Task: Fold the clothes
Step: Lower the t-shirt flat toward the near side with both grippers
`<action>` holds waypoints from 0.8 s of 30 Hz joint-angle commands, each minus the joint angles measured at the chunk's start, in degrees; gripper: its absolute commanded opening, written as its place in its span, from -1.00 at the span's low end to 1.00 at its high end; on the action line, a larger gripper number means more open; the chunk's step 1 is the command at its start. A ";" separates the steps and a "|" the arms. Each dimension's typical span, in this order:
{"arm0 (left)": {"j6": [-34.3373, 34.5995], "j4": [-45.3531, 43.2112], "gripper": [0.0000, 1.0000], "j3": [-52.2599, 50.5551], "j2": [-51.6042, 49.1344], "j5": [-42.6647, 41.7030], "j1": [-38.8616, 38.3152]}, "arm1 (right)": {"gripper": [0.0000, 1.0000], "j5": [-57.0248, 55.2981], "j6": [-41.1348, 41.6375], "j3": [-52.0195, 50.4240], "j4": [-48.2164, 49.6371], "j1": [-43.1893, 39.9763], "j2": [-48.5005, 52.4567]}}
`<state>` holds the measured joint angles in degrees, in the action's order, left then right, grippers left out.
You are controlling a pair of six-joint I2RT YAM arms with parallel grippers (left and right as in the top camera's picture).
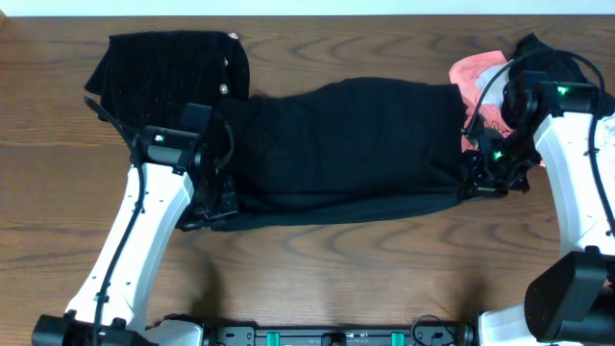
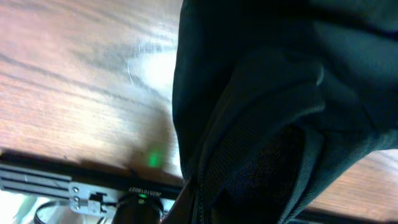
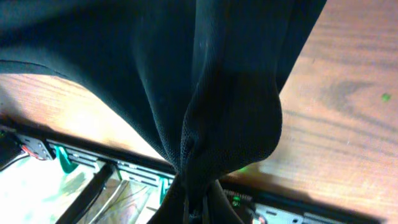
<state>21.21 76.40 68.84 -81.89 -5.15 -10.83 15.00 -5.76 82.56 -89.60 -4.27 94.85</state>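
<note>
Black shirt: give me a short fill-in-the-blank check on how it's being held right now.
1. The black shirt is held by ___ grippers.
2. The left gripper and the right gripper are each ___ on it.
3. The crumpled garment beyond the right gripper is mostly ___.
4. The table has a ___ surface.
Missing words: two; shut; pink; wood.

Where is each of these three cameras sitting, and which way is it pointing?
Overhead: fixed above the table, looking straight down; shows the left arm and right arm, with the left gripper and right gripper at the ends of the black shirt.
Left wrist: on the left arm, looking past its gripper at bunched shirt cloth and wood; fingers mostly hidden.
Right wrist: on the right arm, likewise; cloth gathers at the bottom edge.
Shared: all three show the black shirt and the table.
</note>
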 commanded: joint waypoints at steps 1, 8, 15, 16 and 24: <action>0.90 0.02 -0.88 -2.47 -0.09 -1.92 0.07 | -0.97 -0.24 2.32 -1.62 -0.79 -0.59 -0.87; 2.05 -0.42 -0.88 -7.34 -0.09 -3.30 -0.02 | -0.97 -0.66 3.02 -4.07 -2.51 -0.59 -0.87; 2.03 -8.33 -0.88 -9.97 -0.09 -3.19 -2.21 | -0.97 -1.70 5.55 -5.60 1.88 -0.59 -0.90; 2.03 -10.64 -0.88 -9.97 -0.09 -3.21 -2.45 | -0.97 -1.68 5.81 -5.66 3.23 -0.59 -0.87; 2.03 -26.97 -0.87 -9.97 -0.09 1.38 -2.60 | -0.97 -1.86 8.09 -5.77 14.43 -0.59 -0.87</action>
<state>22.74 51.09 58.72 -81.89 -6.79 -13.34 13.50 0.71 77.01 -76.42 -4.27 94.85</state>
